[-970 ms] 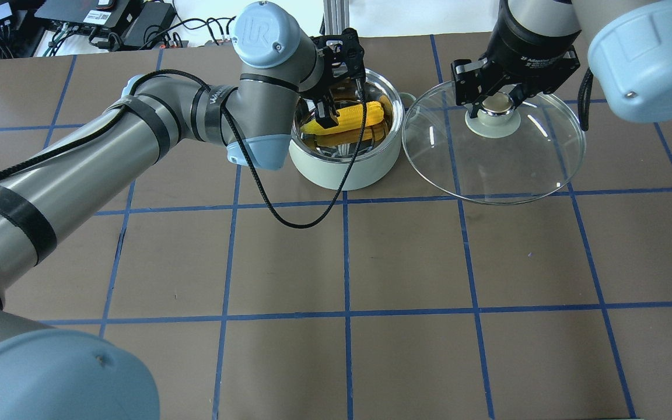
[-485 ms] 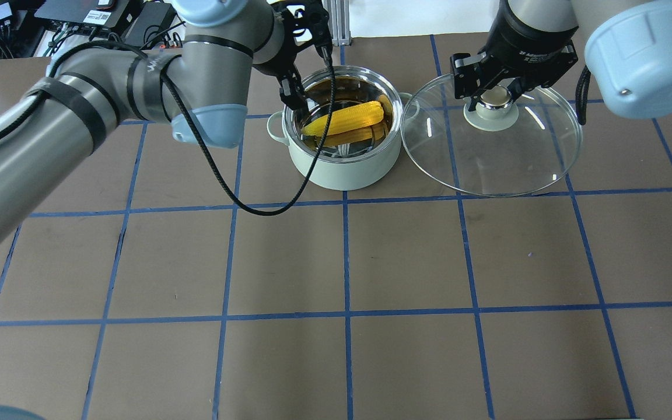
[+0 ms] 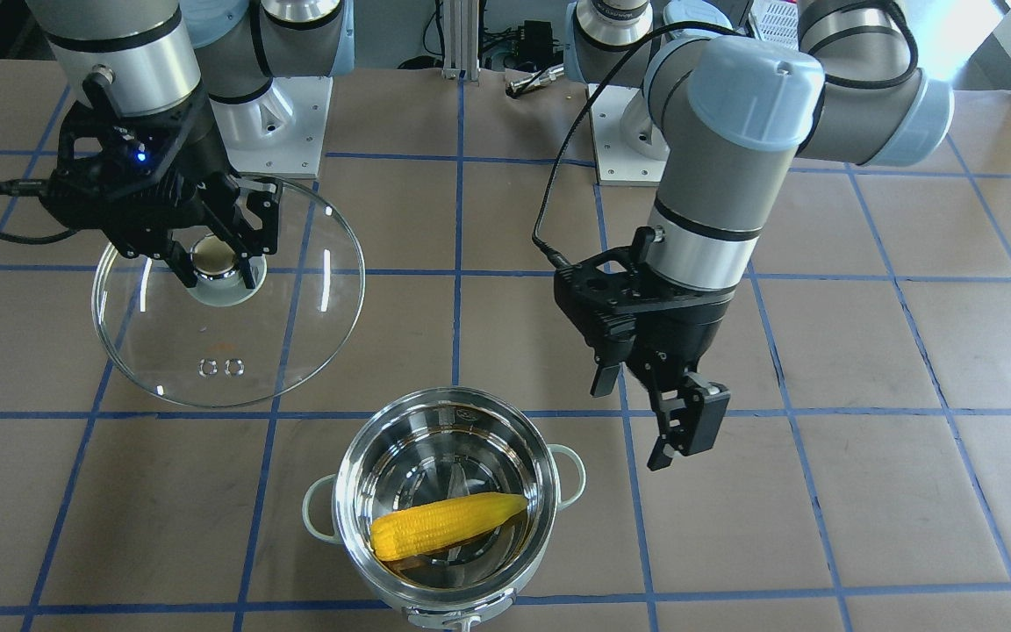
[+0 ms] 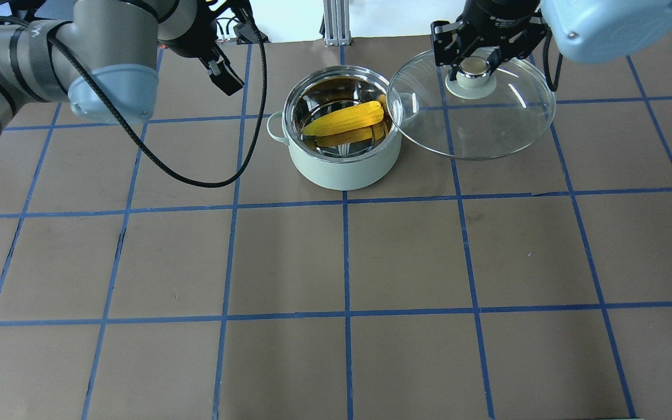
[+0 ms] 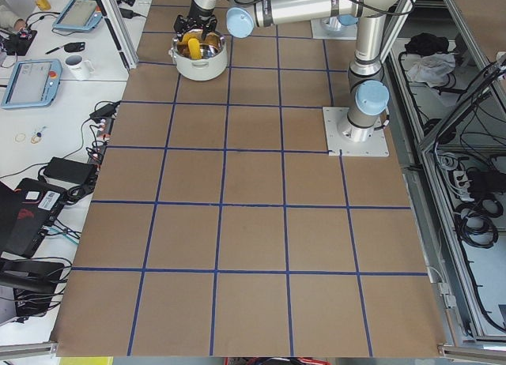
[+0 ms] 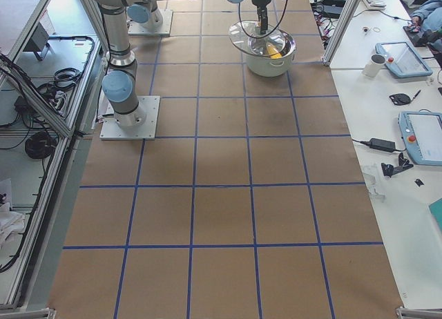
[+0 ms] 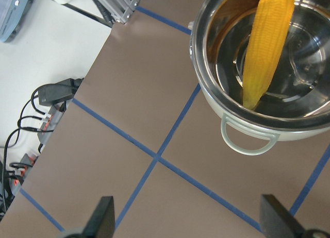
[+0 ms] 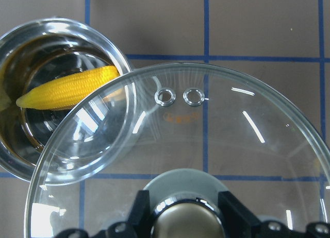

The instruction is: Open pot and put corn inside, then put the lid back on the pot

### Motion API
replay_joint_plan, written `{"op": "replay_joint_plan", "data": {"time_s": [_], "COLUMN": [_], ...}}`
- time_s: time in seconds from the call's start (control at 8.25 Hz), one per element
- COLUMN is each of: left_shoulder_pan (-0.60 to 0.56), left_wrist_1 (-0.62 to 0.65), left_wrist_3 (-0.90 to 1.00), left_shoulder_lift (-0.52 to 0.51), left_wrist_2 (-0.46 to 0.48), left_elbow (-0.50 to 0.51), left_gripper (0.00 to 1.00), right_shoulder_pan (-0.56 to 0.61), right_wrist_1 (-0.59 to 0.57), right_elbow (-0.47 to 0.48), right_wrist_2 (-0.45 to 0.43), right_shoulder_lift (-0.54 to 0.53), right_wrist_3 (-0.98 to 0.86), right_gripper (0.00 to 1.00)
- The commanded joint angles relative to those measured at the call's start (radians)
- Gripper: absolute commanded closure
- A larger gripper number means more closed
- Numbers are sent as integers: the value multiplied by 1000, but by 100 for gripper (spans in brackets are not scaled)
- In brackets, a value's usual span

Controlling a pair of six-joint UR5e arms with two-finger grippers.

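A: Corn – where?
B: Corn (image 4: pixel 345 118) is in the pot (image 4: pixel 342 166), lying on the steel bottom. Pointed tip to the left, thick end by the right wall.
A: Pot pos?
B: Far middle of the table (image 4: pixel 406 262), upright, uncovered. Loop handles (image 4: pixel 276 127) stick out left & right.
A: Lid?
B: Lid (image 4: pixel 487 128) is up off the table, just right of the pot, tilted. Right jaws are closed narrow on its cream knob (image 4: pixel 472 66), gripping from above. Seen from overhead, the lid's left edge overlaps the pot's right rim; touching or not – can't tell. Two vent rings (image 8: pixel 165 96) sit in the glass on the far side of the knob.
A: Left arm?
B: Left jaws spread wide, empty, hanging over the table left of the pot, well apart from it. Wrist cam: both fingertips (image 7: pixel 103 217) at the frame's bottom w/ table between, pot & corn at top right.
A: Anything else nr the pot?
B: Black cable (image 4: pixel 196 181) loops down from the left arm, left of the pot.
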Motion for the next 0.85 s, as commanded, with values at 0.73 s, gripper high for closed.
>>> {"op": "replay_joint_plan", "data": {"time_s": [0.73], "left_shoulder_pan": [34], "left_wrist_1": [-513], "left_wrist_3": [-1015], "left_shoulder_lift": [212], "left_wrist_2": [150], "left_elbow": [-20], "left_gripper": [0], "right_shoulder_pan": [227], "right_wrist_1": [-339], "right_elbow": [-83], "right_wrist_2": [-33], "right_shoulder_lift": [321], "right_wrist_3": [249], "right_gripper": [66]}}
